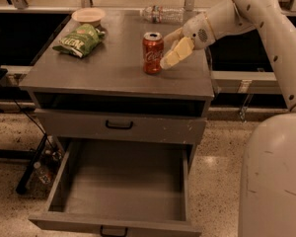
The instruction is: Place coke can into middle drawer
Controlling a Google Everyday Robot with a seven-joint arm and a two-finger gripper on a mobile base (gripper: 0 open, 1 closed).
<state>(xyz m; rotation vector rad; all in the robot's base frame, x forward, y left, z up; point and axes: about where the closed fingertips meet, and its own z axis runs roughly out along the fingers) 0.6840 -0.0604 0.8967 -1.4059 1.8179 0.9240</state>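
Your gripper [167, 50] hovers over the worktop [103, 70], jaws apart for a side grasp. The can [152, 53] stands upright just left of them, unclamped. The drawer [123, 184] lies open below, ready to receive.

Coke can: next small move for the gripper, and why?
Probably ease the gripper toward the coke can so its open fingers straddle it, then close. The can stands upright on the cabinet top, right beside the fingertips, not yet gripped. The middle drawer below is already pulled out, so only the grasp is missing.
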